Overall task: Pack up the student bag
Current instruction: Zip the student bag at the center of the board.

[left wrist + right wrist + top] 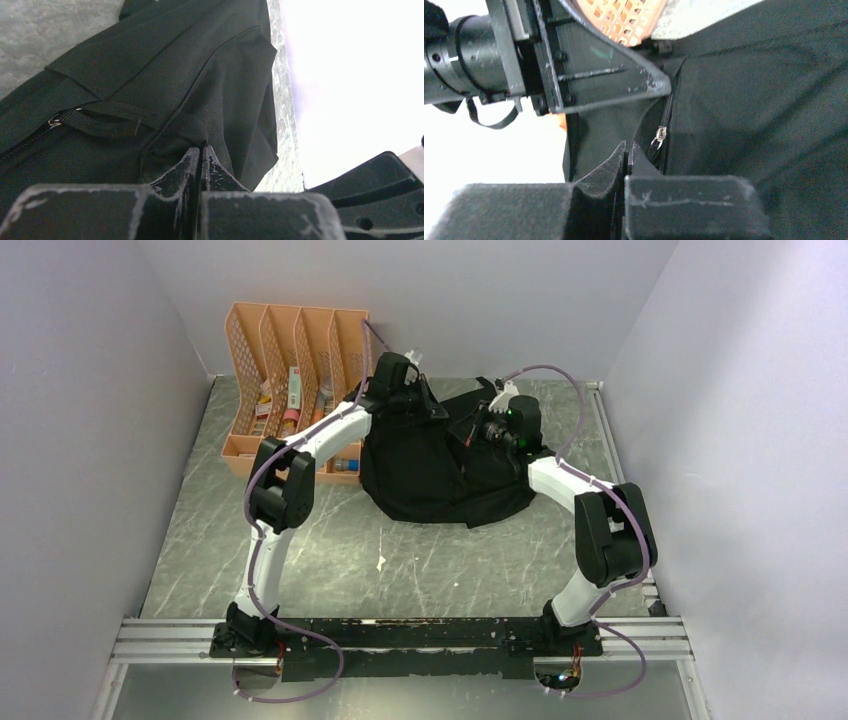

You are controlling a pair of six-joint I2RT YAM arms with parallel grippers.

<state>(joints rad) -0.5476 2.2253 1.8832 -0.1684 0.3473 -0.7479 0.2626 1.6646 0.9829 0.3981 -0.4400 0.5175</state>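
Observation:
The student bag (440,468) is a large black fabric backpack lying slumped at the middle back of the table. My left gripper (428,400) is at its far left top edge. In the left wrist view the gripper (201,150) is shut, with a fold of the bag (165,65) and a strap bunched at its tips. My right gripper (482,426) is over the bag's top right. In the right wrist view it (628,146) is shut against the bag (754,100), right beside a metal zipper pull (658,136). One of the left gripper's fingers (614,75) shows just above.
An orange mesh file organiser (290,360) holding several small items stands at the back left, touching the bag's left side. Grey walls close in the table on three sides. A small white scrap (381,562) lies on the marbled tabletop in front of the bag.

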